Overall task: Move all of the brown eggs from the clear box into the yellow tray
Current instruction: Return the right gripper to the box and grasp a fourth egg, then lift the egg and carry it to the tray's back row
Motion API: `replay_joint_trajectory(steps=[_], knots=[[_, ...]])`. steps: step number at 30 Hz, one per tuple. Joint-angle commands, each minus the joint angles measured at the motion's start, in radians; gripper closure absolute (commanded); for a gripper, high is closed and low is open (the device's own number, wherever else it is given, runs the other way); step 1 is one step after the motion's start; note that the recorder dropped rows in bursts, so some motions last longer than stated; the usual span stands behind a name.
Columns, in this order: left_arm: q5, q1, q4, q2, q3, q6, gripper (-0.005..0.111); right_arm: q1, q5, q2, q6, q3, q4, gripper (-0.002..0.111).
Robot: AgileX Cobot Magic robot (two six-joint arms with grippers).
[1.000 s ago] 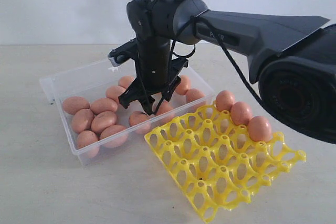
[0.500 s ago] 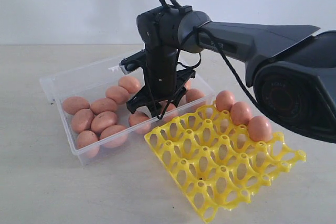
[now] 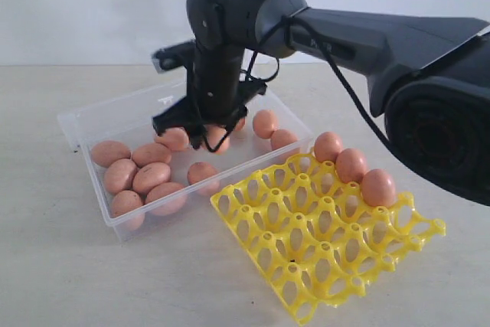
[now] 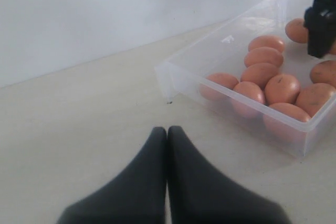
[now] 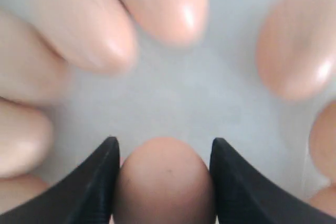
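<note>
Within the right end effector (image 5: 165,142) sits one smooth orange-brown egg (image 5: 164,182), the jaws partly apart and pressing its sides, above the shallow clear plastic box (image 3: 92,124) where the other brown eggs (image 3: 151,177) lie. Carrying it well likely means a gentle grip, a level path over the box wall, and a free cup in the bright yellow lattice tray (image 3: 329,266) beside three seated eggs (image 3: 352,165). Over the pale bench (image 4: 79,129), the left end effector (image 4: 167,132) is closed and empty.

Bright, even, diffuse light; soft pictures
Faint shadows on the pale worktop (image 3: 115,281); right wrist view blurs the brown eggs (image 5: 168,3) beyond the right gripper (image 5: 164,141), with small glossy highlights on their shells
</note>
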Motion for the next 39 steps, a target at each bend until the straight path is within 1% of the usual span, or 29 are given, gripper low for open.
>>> replay_joint_trajectory(steps=[1,3,6,9,10,11,12,13,14,15,16,17,18,19,20,21,22,24,25,27,29,30,34,35,38,39], knots=[[-0.008,0.001,-0.008,-0.002,-0.001,0.0,0.111,0.051,-0.179,-0.099,-0.006,0.001,-0.024,0.109],[-0.008,0.001,-0.008,-0.002,-0.001,0.0,0.111,0.061,-0.27,-0.139,-0.011,0.029,-0.042,0.109],[-0.008,0.001,-0.008,-0.002,-0.001,0.0,0.111,0.063,-0.433,-0.222,-0.011,0.151,-0.056,0.109],[-0.008,0.001,-0.008,-0.002,-0.001,0.0,0.111,0.063,-0.679,-0.354,-0.014,0.411,-0.079,0.109],[-0.008,0.001,-0.008,-0.002,-0.001,0.0,0.111,0.063,-0.905,-0.477,-0.001,0.649,-0.072,0.109],[-0.008,0.001,-0.008,-0.002,-0.001,0.0,0.111,0.063,-1.036,-0.542,0.007,0.753,-0.053,0.109],[-0.008,0.001,-0.008,-0.002,-0.001,0.0,0.111,0.061,-1.277,-0.675,0.028,1.011,-0.027,0.109],[-0.008,0.001,-0.008,-0.002,-0.001,0.0,0.111,0.058,-1.395,-0.737,0.044,1.136,-0.017,0.109],[-0.008,0.001,-0.008,-0.002,-0.001,0.0,0.111,0.033,-1.56,-0.837,0.077,1.335,0.0,0.109],[-0.008,0.001,-0.008,-0.002,-0.001,0.0,0.111,-0.026,-1.642,-0.923,0.13,1.512,0.011,0.109],[-0.008,0.001,-0.008,-0.002,-0.001,0.0,0.111,-0.074,-1.658,-0.968,0.165,1.583,0.011,0.109],[-0.008,0.001,-0.008,-0.002,-0.001,0.0,0.111,-0.187,-1.677,-1.04,0.221,1.687,-0.029,0.109],[-0.008,0.001,-0.008,-0.002,-0.001,0.0,0.111,-0.262,-1.684,-1.076,0.254,1.729,-0.091,0.109],[-0.008,0.001,-0.008,-0.002,-0.001,0.0,0.111,-0.429,-1.686,-1.135,0.401,1.765,-0.277,0.109],[-0.008,0.001,-0.008,-0.002,-0.001,0.0,0.111,-0.517,-1.702,-1.154,0.531,1.767,-0.475,0.109],[-0.008,0.001,-0.008,-0.002,-0.001,0.0,0.111,-0.681,-1.833,-1.165,0.807,1.765,-0.782,0.109],[-0.008,0.001,-0.008,-0.002,-0.001,0.0,0.111,-0.848,-2.058,-1.143,1.033,1.738,-1.095,0.109],[-0.008,0.001,-0.008,-0.002,-0.001,0.0,0.111,-1.003,-2.273,-1.094,1.16,1.693,-1.351,0.109],[-0.008,0.001,-0.008,-0.002,-0.001,0.0,0.111,-1.055,-2.331,-1.065,1.195,1.671,-1.409,0.109],[-0.008,0.001,-0.008,-0.002,-0.001,0.0,0.111,-1.144,-2.331,-0.991,1.246,1.637,-1.486,0.109],[-0.008,0.001,-0.008,-0.002,-0.001,0.0,0.111,-1.155,-2.331,-0.935,1.29,1.628,-1.61,0.109],[-0.008,0.001,-0.008,-0.002,-0.001,0.0,0.111,-1.153,-2.331,-0.912,1.32,1.628,-1.63,0.109],[-0.008,0.001,-0.008,-0.002,-0.001,0.0,0.111,-1.153,-2.331,-0.848,1.322,1.628,-1.636,0.109],[-0.008,0.001,-0.008,-0.002,-0.001,0.0,0.111,-1.144,-2.303,-0.832,1.32,1.628,-1.632,0.109],[-0.008,0.001,-0.008,-0.002,-0.001,0.0,0.111,-1.083,-2.23,-0.78,1.276,1.628,-1.631,0.109],[-0.008,0.001,-0.008,-0.002,-0.001,0.0,0.111,-1.028,-2.204,-0.75,1.185,1.628,-1.618,0.109]])
